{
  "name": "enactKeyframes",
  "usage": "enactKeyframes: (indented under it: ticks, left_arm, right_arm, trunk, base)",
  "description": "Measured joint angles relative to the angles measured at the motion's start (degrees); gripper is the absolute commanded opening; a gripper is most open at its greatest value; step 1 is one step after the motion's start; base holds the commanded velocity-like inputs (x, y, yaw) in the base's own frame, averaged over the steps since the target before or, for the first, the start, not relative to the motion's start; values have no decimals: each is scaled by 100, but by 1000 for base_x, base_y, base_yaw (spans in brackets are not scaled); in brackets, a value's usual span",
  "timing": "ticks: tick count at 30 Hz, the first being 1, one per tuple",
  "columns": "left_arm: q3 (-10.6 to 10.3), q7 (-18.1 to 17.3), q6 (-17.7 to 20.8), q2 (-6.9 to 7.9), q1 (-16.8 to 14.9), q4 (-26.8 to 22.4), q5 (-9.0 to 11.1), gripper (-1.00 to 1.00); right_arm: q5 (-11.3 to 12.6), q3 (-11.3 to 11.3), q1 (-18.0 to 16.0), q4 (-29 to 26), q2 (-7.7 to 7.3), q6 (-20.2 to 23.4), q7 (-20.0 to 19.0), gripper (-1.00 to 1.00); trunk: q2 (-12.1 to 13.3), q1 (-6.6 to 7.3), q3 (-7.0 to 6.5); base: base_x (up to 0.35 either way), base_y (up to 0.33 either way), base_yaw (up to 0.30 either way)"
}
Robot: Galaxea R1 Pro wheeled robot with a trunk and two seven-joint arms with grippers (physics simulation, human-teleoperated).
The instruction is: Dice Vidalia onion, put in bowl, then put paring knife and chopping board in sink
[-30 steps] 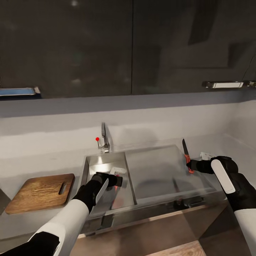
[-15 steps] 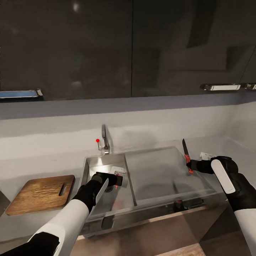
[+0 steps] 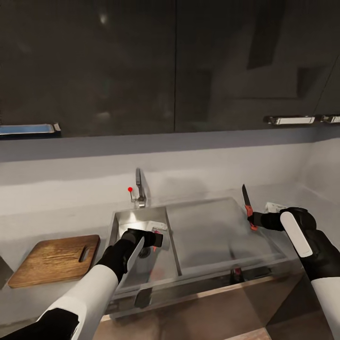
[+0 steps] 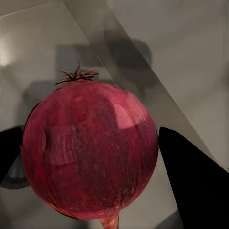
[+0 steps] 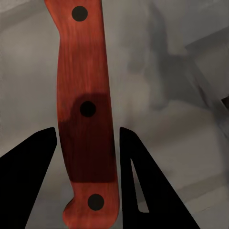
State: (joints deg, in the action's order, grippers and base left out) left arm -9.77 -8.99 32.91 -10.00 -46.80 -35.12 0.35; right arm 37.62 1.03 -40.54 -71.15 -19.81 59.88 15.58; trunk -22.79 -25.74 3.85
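while our left gripper hangs above the sink basin, we have the vidalia onion clamped between its fingers, a dark red globe with its dried root tuft pointing away from the wrist and the basin floor behind it. our right gripper is clenched on the red-orange handle of the paring knife, held over the draining part with the blade tip pointing up toward twelve o'clock. the chopping board lies flat on the countertop at about nine o'clock from the onion, well apart, its long axis running nine to three and its handle slot toward the sink. we judge the next move is a carry to the board, and the left arm is the nearer one.
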Motion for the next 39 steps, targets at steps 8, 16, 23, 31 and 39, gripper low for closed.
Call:
enactKeyframes:
  ticks: [8,16,23,31,39]
  left_arm:
    - [-5,0,0,0,0,-5,-1,-100]
    - [-5,0,-2,0,0,-5,0,-100]
    - [-3,0,2,0,0,-6,-1,-100]
    - [7,1,-1,0,1,-7,2,-100]
    - [1,0,-3,0,-2,-530,9,-100]
  right_arm:
    - [-4,0,0,0,0,0,0,-100]
    - [-6,0,0,0,0,0,-3,-100]
    - [-3,0,0,0,0,-1,0,-100]
    - [0,0,-1,2,1,-1,-4,-100]
    - [0,0,0,0,0,0,-4,-100]
  trunk:
    - [1,-2,-74]
    - [1,-3,-147]
    - [1,-3,-176]
    - [1,0,-178]
    - [1,-1,-179]
  base:
    - [-50,0,0]
    - [-300,0,0]
    - [-266,95,0]
    - [-38,24,162]
    - [-1,1,40]
